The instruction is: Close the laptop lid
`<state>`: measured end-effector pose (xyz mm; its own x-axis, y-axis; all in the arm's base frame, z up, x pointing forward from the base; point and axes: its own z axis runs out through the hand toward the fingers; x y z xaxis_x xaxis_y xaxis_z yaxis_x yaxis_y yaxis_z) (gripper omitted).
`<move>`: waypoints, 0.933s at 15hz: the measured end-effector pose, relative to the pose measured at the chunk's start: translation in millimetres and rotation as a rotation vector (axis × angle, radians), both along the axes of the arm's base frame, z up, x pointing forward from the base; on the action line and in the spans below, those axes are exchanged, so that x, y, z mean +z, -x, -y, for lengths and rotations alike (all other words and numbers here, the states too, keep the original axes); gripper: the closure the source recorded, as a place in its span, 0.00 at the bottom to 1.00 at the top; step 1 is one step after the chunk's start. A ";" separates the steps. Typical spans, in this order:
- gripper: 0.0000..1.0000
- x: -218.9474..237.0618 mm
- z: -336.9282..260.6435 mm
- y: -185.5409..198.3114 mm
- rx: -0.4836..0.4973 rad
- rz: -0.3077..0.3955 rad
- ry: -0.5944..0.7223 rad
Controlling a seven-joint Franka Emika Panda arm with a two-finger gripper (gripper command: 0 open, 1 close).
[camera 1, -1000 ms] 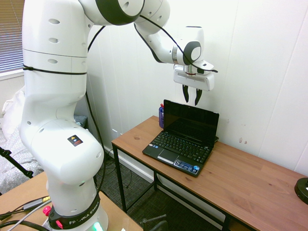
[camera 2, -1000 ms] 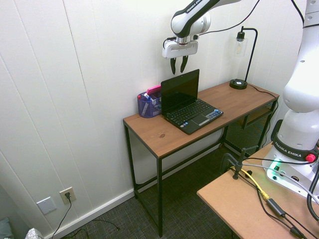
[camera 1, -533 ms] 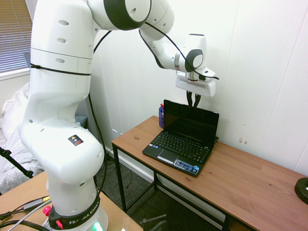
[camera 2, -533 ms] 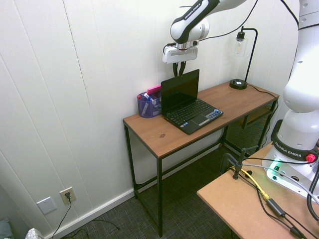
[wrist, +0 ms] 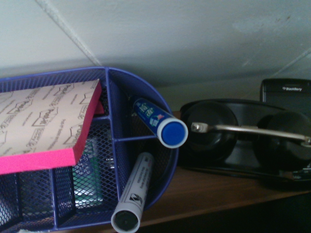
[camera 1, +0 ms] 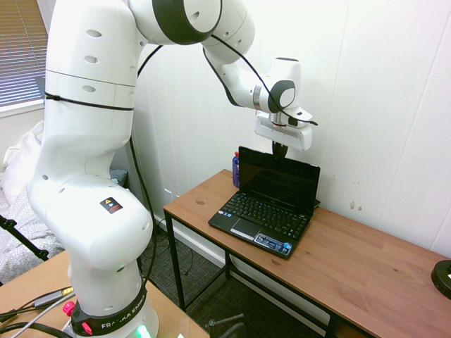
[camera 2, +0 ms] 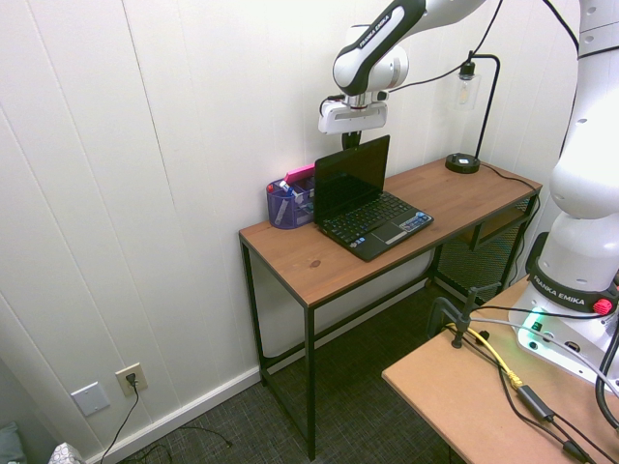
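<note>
Wrist view: phone (wrist: 285, 96) reads "BlackBerry".

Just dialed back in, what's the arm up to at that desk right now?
The white arm holds its claw pointing down, shut, just behind the top edge of the laptop lid. The lid is upright and the laptop is fully open on the wooden desk. Whether the claw touches the lid can't be told. A blue mesh organizer stands beside the laptop.
</note>
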<state>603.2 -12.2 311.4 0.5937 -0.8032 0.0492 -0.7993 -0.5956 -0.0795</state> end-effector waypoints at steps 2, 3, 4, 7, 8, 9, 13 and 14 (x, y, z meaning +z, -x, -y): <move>1.00 -11.8 0.0 9.8 -0.008 -0.003 -0.007; 1.00 -16.5 0.1 15.4 -0.012 0.001 -0.010; 1.00 -18.8 0.6 22.2 -0.016 0.006 -0.011; 1.00 -26.9 4.5 48.0 -0.033 -0.002 -0.017; 1.00 -31.1 5.6 55.0 -0.039 -0.008 -0.018; 1.00 -34.9 6.5 60.9 -0.042 -0.015 -0.019; 1.00 -43.1 6.8 76.7 -0.053 -0.028 -0.026; 1.00 -45.7 6.8 81.2 -0.059 -0.035 -0.030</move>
